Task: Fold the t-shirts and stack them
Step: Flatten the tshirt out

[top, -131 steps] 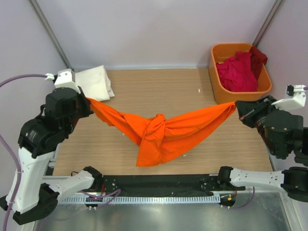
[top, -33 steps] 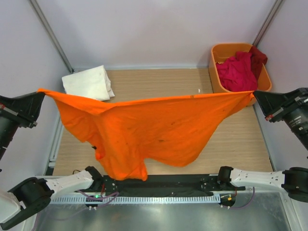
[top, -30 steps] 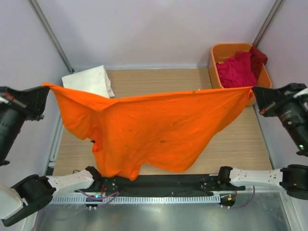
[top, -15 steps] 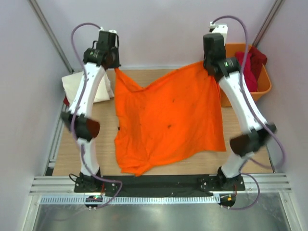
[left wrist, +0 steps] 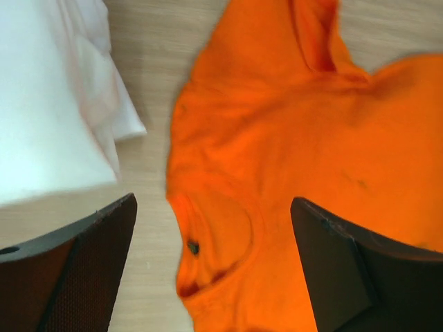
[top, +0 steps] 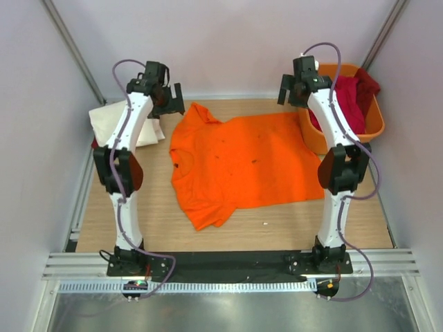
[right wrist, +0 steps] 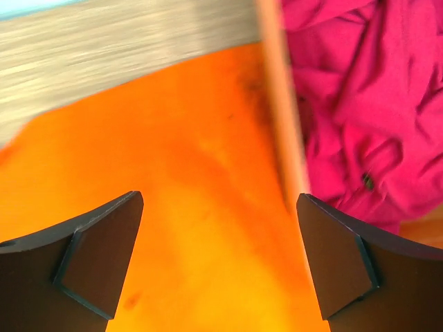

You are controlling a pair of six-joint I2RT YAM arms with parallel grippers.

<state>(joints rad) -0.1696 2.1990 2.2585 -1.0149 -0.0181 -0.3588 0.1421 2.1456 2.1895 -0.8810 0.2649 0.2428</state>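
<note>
Update: the orange t-shirt (top: 242, 166) was finally down. Half a second earlier both arms had it pinched by its far corners, hanging spread out between them. Now it lay flat on the table, hem edge right up against the orange tub (top: 313, 140) and collar pointing away from the tub.

Both arms had let go. The left gripper (top: 168, 104) had its fingers spread wide and holding nothing, over the shirt's corner farthest from the tub. The right gripper (top: 293, 86) was the same, wide apart and empty, hovering just beside the tub's rim.

The crimson shirts (top: 349, 97) were bunched inside the tub, and the folded cream-white shirt (top: 114, 124) sat well away from the tub, past the orange one.

So I'd say the spreading part was done and folding came next. The sleeve on the near side looked a bit rumpled though.
</note>
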